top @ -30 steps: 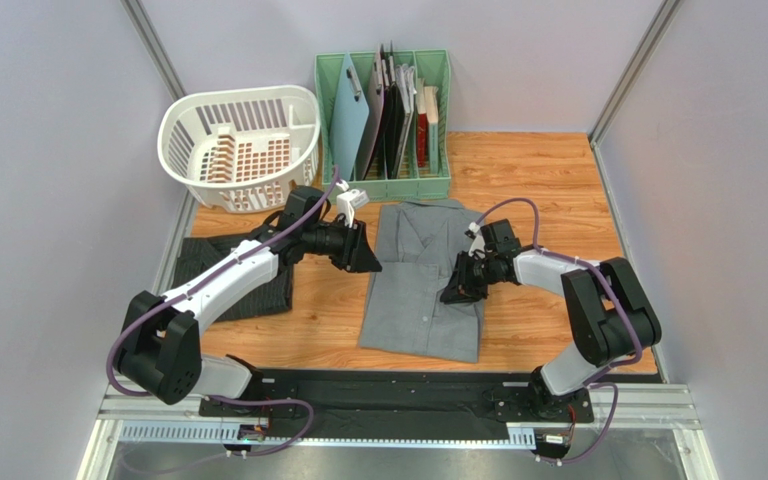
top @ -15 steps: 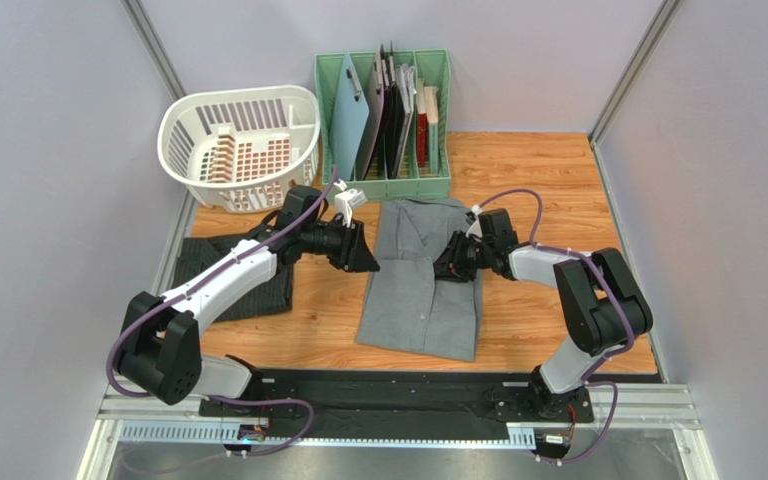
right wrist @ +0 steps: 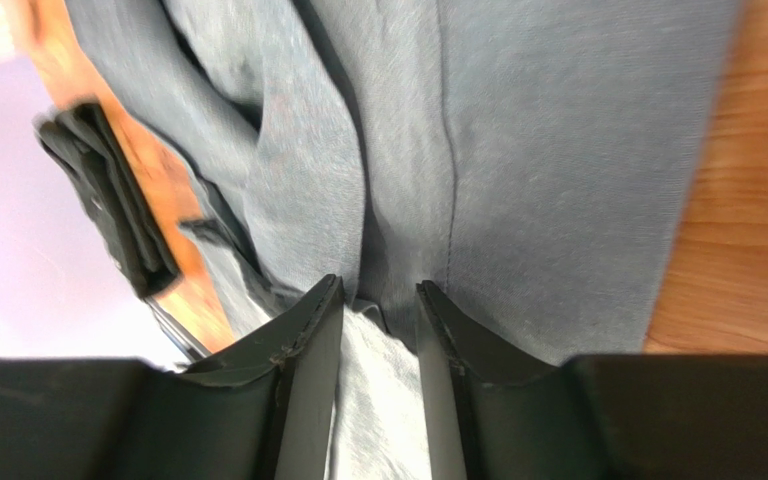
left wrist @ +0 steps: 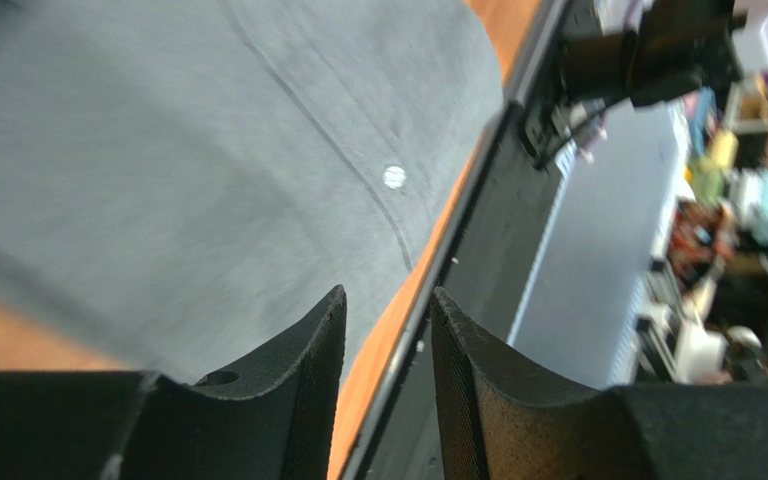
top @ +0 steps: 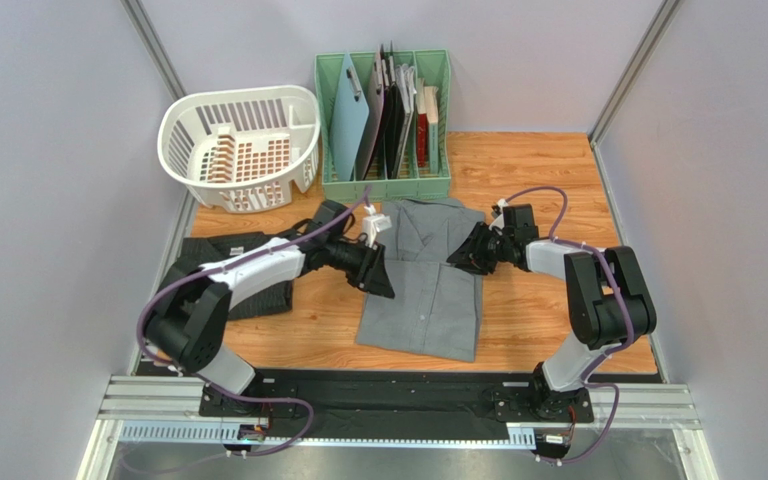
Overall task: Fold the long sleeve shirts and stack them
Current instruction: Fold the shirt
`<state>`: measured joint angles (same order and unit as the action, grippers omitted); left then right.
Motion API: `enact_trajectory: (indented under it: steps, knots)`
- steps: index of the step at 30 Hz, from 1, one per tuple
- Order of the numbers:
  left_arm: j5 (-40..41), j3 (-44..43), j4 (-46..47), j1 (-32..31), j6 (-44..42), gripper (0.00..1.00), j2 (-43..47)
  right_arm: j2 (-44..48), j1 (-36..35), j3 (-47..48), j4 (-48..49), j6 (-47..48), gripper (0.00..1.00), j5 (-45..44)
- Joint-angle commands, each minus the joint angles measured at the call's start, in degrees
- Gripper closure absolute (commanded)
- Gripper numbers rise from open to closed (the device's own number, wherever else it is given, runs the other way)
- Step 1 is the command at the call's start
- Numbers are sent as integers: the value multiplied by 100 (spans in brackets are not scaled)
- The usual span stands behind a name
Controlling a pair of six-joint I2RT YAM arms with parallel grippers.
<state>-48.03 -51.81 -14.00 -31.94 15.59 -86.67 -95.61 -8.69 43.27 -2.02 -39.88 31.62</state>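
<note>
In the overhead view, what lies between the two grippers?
Only the grey shirt, its buttoned front flat on the table, lies between the left gripper and the right gripper; the top view shows this.

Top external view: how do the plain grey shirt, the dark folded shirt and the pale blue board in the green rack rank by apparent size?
1. plain grey shirt
2. dark folded shirt, partly hidden by the left arm
3. pale blue board, farther back, so less sure

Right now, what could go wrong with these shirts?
The left gripper and right gripper are both open at the grey shirt; closing could pinch several layers and drag the fold askew. The dark shirt lies under the left arm, which might snag it.
</note>
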Motion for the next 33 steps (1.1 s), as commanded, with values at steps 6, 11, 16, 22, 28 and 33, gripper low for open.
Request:
enact_trajectory:
  steps: [6,11,16,22,28,33]
  knots:
    - [-392,-715,398,-866,478,59,-2156,761,-124,411,-1413,1447,69,855]
    - [-215,-1032,257,-857,646,60,-3048,1431,-98,130,-2056,1764,63,863]
    - [-681,-560,1140,-848,725,60,-2067,1984,-107,-186,-2381,1370,67,1442]
    - [-629,-163,1426,-840,1472,57,-992,2170,-133,-1265,-2628,254,69,1585]
    - [-462,39,1338,-787,1543,57,-1124,1635,-116,-1602,-2514,-134,68,689]
    - [-174,-293,251,-778,184,57,-414,1352,-54,-1286,-2864,295,72,335]
